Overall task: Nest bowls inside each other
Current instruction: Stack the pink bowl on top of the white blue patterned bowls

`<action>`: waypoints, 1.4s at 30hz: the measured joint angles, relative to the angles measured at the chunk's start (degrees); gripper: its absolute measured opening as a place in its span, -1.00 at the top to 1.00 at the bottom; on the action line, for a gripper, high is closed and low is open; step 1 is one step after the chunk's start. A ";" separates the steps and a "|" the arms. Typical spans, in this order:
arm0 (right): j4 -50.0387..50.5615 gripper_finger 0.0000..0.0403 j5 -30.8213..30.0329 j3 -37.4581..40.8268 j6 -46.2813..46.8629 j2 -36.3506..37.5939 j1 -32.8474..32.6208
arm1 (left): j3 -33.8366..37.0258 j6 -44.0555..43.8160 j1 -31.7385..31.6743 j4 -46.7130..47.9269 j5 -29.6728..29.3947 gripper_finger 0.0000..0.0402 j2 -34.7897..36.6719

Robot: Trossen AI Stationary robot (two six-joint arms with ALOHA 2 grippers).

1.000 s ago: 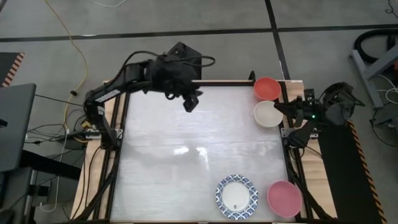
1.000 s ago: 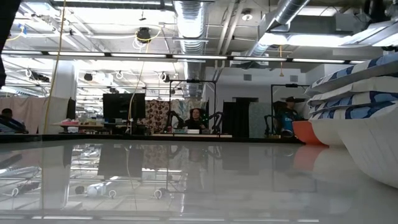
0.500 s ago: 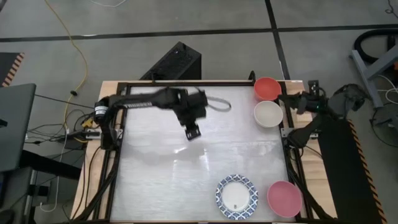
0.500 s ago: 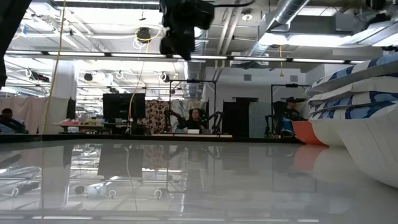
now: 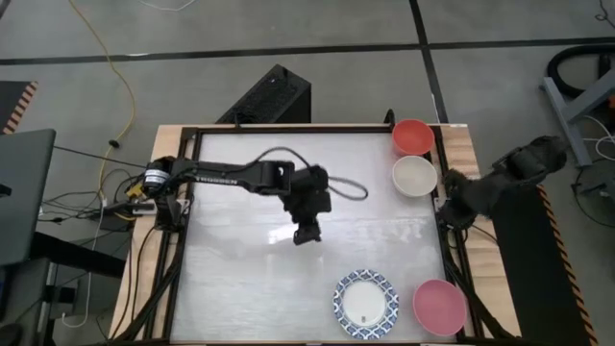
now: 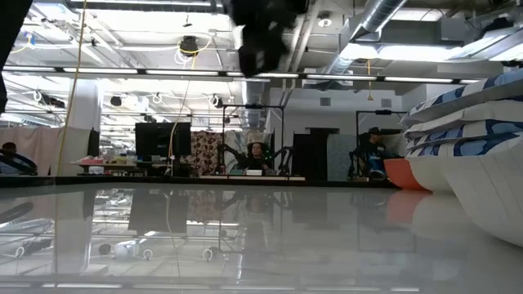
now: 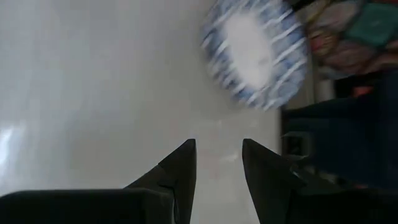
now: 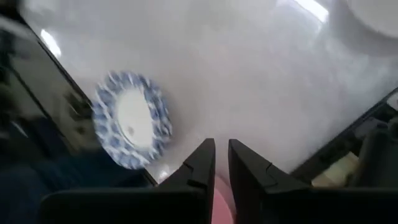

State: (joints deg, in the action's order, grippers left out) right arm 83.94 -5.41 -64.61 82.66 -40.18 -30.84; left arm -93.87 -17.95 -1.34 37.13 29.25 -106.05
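Note:
A blue-rimmed white plate lies near the table's front edge, and the low view shows it as a nested stack (image 6: 466, 122). A pink bowl (image 5: 439, 307) sits to its right. At the far right stand a red bowl (image 5: 412, 136) and a cream-white bowl (image 5: 415, 175). My left gripper (image 5: 307, 234) hangs open above the middle of the table, slanting down toward the blue-rimmed plate (image 7: 255, 53), with nothing between its fingers (image 7: 217, 149). My right gripper (image 8: 222, 152) hangs at the table's right edge (image 5: 454, 187), pointing down, with a narrow empty gap between its fingers.
The glossy white tabletop (image 5: 240, 279) lies bare on its left and middle. A black frame (image 5: 183, 231) borders the table. A dark box (image 5: 274, 96) stands beyond the far edge. Cables lie on the floor at the left.
My left gripper has come from the table's far edge toward the middle and the near edge, sinking and tipping downward. My right arm, at the right edge beside the cream-white bowl, has turned and tipped its gripper downward.

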 joint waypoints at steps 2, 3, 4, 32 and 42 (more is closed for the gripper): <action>-0.38 0.67 1.68 0.21 -1.86 -2.64 -0.89 | -1.29 1.95 -1.37 -1.71 1.08 0.41 0.16; -0.63 0.67 2.27 0.21 -2.39 -3.93 -1.38 | -1.79 2.84 -2.09 -1.81 0.95 0.41 0.19; -0.95 0.67 2.93 0.21 -2.89 -5.24 -1.94 | -2.24 3.61 -2.86 -1.88 0.52 0.41 0.17; -9.55 -0.08 6.55 2.21 0.77 -28.33 -31.39 | -3.04 -1.01 -14.32 -11.42 1.29 0.05 0.08; -20.23 -0.03 8.32 11.94 -4.93 -28.12 -30.81 | -3.05 0.69 -12.39 -11.38 0.29 0.06 0.08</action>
State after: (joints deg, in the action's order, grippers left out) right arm 63.71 2.91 -52.67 77.73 -68.29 -61.65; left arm -96.91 -17.26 -13.74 25.76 29.54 -105.97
